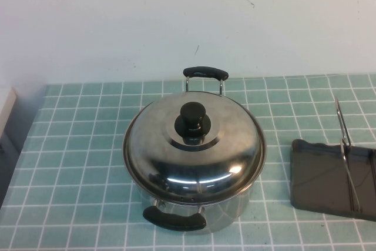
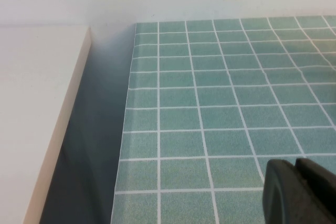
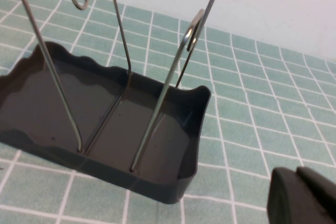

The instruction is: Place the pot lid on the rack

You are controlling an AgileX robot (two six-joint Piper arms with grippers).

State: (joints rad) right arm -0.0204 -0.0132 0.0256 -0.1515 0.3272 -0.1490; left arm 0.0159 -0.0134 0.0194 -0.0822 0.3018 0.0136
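The pot lid [image 1: 194, 151] is shiny silver steel with a black knob [image 1: 192, 123], sitting on a silver pot [image 1: 232, 213] with 2 black handles. The rack [image 1: 320, 174], at the bench's right edge, is a dark grey tray with thin silvery wire loops. The bench [image 1: 82, 163] is teal with a white grid, and the left gripper [image 2: 299, 192] and right gripper [image 3: 302, 198] show black, jaws together.

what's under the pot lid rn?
The pot lid sits on the pot; its inside is covered. Left gripper and right gripper show shut at their views' edges, off it.
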